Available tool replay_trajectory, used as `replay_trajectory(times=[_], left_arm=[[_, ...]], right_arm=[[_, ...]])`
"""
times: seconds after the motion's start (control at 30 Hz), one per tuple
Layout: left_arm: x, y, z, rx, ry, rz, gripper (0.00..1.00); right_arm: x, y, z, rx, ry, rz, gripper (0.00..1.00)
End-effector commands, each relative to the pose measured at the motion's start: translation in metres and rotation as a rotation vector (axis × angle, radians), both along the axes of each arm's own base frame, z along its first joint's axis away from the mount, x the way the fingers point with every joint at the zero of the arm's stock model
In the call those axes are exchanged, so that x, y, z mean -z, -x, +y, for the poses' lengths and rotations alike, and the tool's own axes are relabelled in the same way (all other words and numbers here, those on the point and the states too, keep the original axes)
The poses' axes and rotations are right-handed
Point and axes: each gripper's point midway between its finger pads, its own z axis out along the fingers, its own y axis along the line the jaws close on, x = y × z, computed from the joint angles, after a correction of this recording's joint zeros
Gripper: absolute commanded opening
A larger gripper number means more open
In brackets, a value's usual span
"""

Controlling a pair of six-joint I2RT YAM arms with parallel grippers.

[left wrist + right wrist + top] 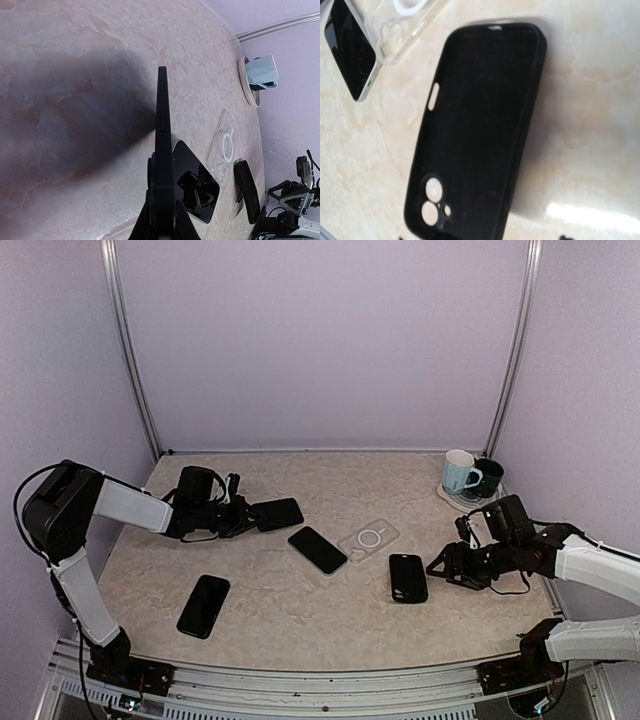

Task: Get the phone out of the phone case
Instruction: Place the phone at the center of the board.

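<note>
At ten o'clock our left jaws pinch the phone (277, 513) by one end, so we might drop it; right jaws sit released.

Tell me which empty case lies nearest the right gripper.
The black case, inside facing up, just in front of the right gripper; the clear case lies farther off.

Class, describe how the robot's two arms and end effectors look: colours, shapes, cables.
The left arm and right arm have white tubular links between chunky black joints. The left end effector and right end effector are black. Thin black cables loop off the arms. No markings are legible.
</note>
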Motion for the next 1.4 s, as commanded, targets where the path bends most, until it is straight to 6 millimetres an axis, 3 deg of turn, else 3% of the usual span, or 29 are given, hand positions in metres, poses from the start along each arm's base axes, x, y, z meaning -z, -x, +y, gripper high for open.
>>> replay_trajectory(times=[0.0,0.3,0.7,0.87,1.1,1.2,1.37], left_arm=[[0.028,0.018,-0.002,0.02,-0.067,0.068,0.03],[0.054,0.041,-0.004,0.049,-0.095,0.145,0.08],[0.098,0.067,0.015,0.029,-0.187,0.212,0.17],[0.1,0.072,0.015,0.029,-0.214,0.209,0.26],[0.093,0.071,0.023,-0.015,-0.305,0.173,0.58],[0.084,0.07,0.028,-0.033,-0.362,0.144,0.71],[0.061,0.073,0.041,-0.065,-0.488,0.09,0.8]], right_arm=[[-0.004,0.008,-0.008,0.009,0.019,0.006,0.69],[-0.012,0.013,-0.01,0.011,0.003,-0.01,0.71],[-0.022,0.022,-0.012,0.012,-0.028,-0.029,0.72],[-0.023,0.024,-0.011,0.013,-0.042,-0.029,0.72],[-0.029,0.025,-0.011,0.015,-0.05,-0.039,0.76],[-0.035,0.024,-0.011,0.015,-0.053,-0.053,0.77],[-0.044,0.02,-0.01,0.011,-0.057,-0.084,0.84]])
